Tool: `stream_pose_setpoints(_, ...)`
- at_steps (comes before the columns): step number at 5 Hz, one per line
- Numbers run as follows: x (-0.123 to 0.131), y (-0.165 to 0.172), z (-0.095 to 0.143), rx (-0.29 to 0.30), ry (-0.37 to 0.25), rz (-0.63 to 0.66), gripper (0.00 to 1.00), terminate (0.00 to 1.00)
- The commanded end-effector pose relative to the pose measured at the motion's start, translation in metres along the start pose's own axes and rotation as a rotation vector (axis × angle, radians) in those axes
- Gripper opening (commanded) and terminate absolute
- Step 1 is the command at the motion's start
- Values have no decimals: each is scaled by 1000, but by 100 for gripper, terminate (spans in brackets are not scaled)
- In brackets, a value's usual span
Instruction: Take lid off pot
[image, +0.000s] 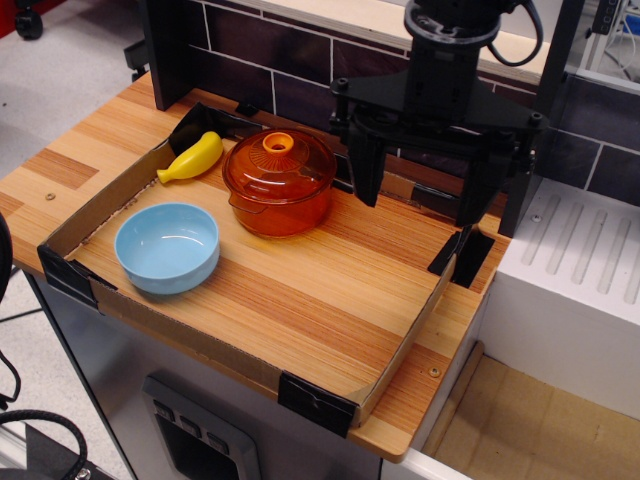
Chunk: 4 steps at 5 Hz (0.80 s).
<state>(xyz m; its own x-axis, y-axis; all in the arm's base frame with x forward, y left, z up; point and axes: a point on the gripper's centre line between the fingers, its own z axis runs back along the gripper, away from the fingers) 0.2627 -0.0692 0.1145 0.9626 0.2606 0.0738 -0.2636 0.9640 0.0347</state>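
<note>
Lid's on the pot, your gripper's up and off to the right

Your black gripper (422, 190) hangs above the wooden counter (300, 300) with its fingers spread apart, holding nothing, near the squat translucent amber-orange pot (282, 205) but not touching it. The domed amber glass-like lid (278, 163) with its little orange knob sits on that pot. A yellow banana (193, 158) lies just left of the pot, and a light blue round bowl (167, 247) sits in front-left, all inside the low cardboard rim (395, 345)
</note>
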Motion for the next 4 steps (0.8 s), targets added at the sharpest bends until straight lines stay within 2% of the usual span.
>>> stream_pose_setpoints(1,0,0,0,0,0,0,100,0)
stream_pose_setpoints(2,14,16,3,-24,5,-48,100,0)
stream_pose_setpoints(3,32,38,-2,-6,4,-61,100,0)
stream_pose_setpoints(4,47,56,-5,-20,13,-78,100,0)
